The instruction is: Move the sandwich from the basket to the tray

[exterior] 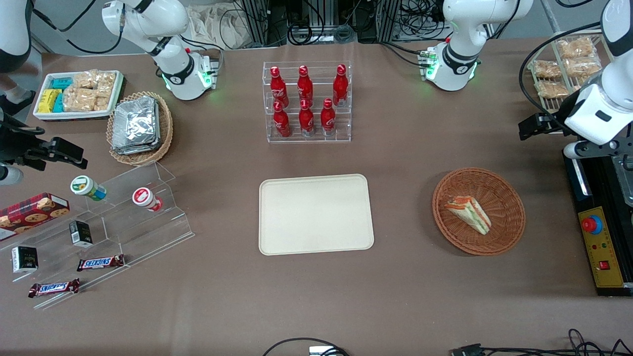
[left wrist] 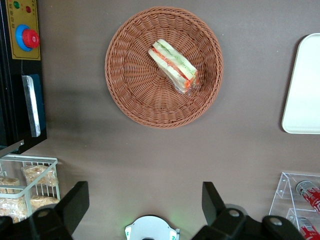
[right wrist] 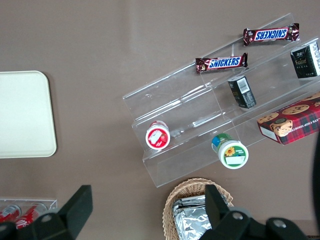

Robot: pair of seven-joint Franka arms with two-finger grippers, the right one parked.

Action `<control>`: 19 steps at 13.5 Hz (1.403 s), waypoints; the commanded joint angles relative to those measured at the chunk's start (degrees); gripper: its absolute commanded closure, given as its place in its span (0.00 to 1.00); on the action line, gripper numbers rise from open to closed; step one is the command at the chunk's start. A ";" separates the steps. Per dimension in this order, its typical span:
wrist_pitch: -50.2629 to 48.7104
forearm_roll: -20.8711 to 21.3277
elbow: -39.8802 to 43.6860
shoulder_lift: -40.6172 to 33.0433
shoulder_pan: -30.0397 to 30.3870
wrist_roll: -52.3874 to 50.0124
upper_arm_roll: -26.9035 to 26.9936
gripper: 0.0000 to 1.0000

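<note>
Left arm's gripper (left wrist: 144, 202) hangs high, fingers (left wrist: 75, 202) wide apart, sandwich (exterior: 469, 213) tilted in the basket (exterior: 504, 193), so a careless pinch could squash it or snag wicker.

Even, diffuse overhead light; shadows stay soft and short under the basket (exterior: 478, 211) and tray (exterior: 315, 214). Foil packets (exterior: 134, 124) glare slightly (acrylic racks too). All views look sharp.

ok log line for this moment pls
phase: pre-grasp | gripper: jaws open, high above table, away from basket | sandwich: in basket | tray: bare
</note>
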 commanded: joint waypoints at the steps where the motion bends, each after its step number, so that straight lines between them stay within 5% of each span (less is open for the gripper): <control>1: -0.47 -0.66 1.18 0.35 -0.04 0.58 0.37 0.00; 19: 1.81 -0.49 1.09 2.19 -0.48 -3.71 0.20 0.00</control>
